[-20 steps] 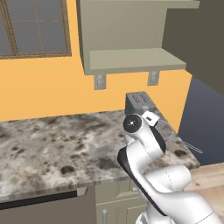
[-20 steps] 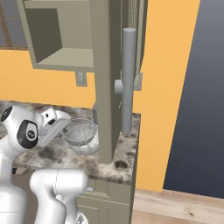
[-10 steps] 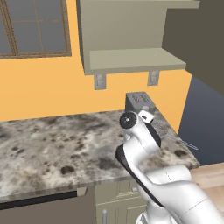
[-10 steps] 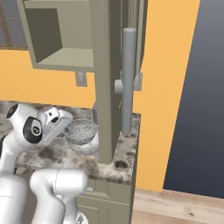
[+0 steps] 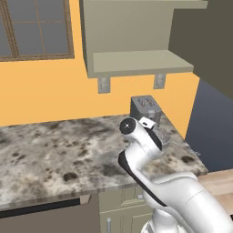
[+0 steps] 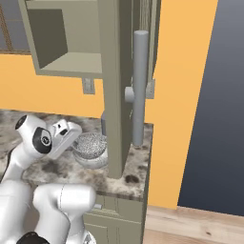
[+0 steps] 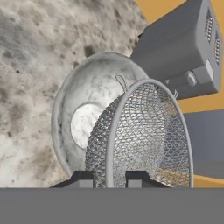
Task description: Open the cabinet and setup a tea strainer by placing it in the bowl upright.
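My gripper (image 7: 110, 180) is shut on the rim of the tea strainer (image 7: 140, 135), a grey wire-mesh half-sphere that stands tilted on edge just over the bowl (image 7: 83, 105). The pale bowl rests on the speckled counter (image 7: 26, 65) with its inside showing. From the right base view the tea strainer (image 6: 90, 143) sits at the mouth of the bowl (image 6: 95, 160), with my gripper (image 6: 71, 136) at its left. I cannot tell whether mesh and bowl touch. The cabinet (image 6: 71, 43) is open, its door (image 6: 114, 95) swung out, grey bar handle (image 6: 139, 90) towards me.
A grey toaster (image 7: 179, 57) stands right behind the bowl against the orange wall, also toaster (image 5: 145, 107) in the left base view. The open door edge hangs just right of the bowl. The counter (image 5: 50, 145) stretches left under a window (image 5: 36, 27).
The arm's upper joints have shifted a little. The tea strainer stays at the bowl in the shut gripper.
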Controlling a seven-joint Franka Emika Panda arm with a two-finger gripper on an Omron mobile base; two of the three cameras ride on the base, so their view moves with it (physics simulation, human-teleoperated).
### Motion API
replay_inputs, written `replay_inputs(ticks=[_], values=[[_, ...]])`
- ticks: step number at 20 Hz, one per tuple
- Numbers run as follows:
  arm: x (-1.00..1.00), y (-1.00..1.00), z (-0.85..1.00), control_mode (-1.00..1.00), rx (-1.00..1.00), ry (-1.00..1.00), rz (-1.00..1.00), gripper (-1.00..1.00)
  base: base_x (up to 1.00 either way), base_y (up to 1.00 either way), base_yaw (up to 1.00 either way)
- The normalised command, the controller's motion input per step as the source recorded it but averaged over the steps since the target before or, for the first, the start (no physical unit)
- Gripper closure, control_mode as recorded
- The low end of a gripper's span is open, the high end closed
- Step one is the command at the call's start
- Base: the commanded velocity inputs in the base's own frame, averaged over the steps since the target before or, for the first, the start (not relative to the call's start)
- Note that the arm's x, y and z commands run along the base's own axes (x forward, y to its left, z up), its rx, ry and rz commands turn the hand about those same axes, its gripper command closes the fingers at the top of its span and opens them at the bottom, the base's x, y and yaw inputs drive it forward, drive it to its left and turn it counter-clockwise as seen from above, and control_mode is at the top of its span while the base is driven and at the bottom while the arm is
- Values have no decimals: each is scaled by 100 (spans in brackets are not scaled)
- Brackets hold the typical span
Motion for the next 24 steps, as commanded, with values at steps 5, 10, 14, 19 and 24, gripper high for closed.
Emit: replay_inputs(ticks=[5,10,14,19,24], values=[[18,0,-23,-100,0,3,0,100,0,0,0],[21,0,-12,-100,0,10,0,100,0,0,0],[14,2,-3,-100,0,6,0,100,0,0,0],[9,8,0,-100,0,0,0,100,0,0,0],[9,5,-1,-100,0,-1,0,100,0,0,0]])
